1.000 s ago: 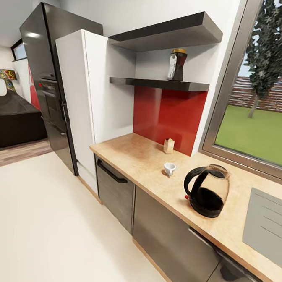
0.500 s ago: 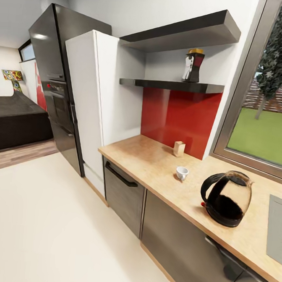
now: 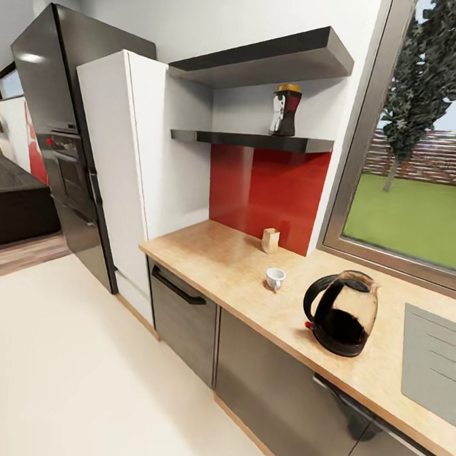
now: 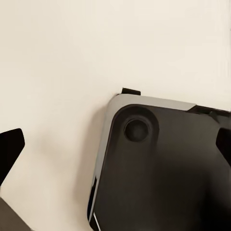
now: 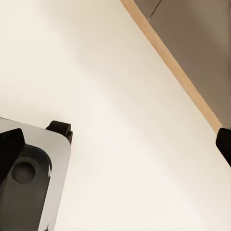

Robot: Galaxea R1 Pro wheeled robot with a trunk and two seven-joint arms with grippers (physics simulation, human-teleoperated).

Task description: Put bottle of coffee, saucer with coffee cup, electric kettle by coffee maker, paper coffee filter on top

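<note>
Kitchen countertop (image 3: 219, 254): a long light wood-grain worktop is running from the white cabinet side on the left toward the right edge of the head view, over glossy dark grey fronts.
Counter front edge: it is slanting down to the right, with a wide stretch of bare cream floor (image 3: 74, 380) lying open in front of it.
Sink (image 3: 433, 365): a grey inset panel is sitting at the far right end of the worktop.
Electric kettle (image 3: 341, 312): the dark glass kettle is standing upright near the front edge, between the cup and the sink, handle facing left.
Coffee cup (image 3: 275, 277): the small white cup is sitting on the bare wood, apart from the kettle.
Paper coffee filter (image 3: 271, 240): a small cream piece is standing near the red backsplash (image 3: 271, 190), behind the cup.
Kitchen shelf (image 3: 254, 141): the thin dark slab is jutting from the wall under a thicker slab.
Bottle of coffee (image 3: 286, 110): it is standing upright on the thin shelf, toward its right end.
Left gripper (image 4: 115, 149): dark fingertips are showing at both sides of the left wrist view, spread wide over the floor and the robot's dark base (image 4: 163, 168), gripping nothing.
Right gripper (image 5: 115, 144): its fingertips are likewise standing wide apart, released, over the floor beside the wood-coloured plinth (image 5: 173, 62).
</note>
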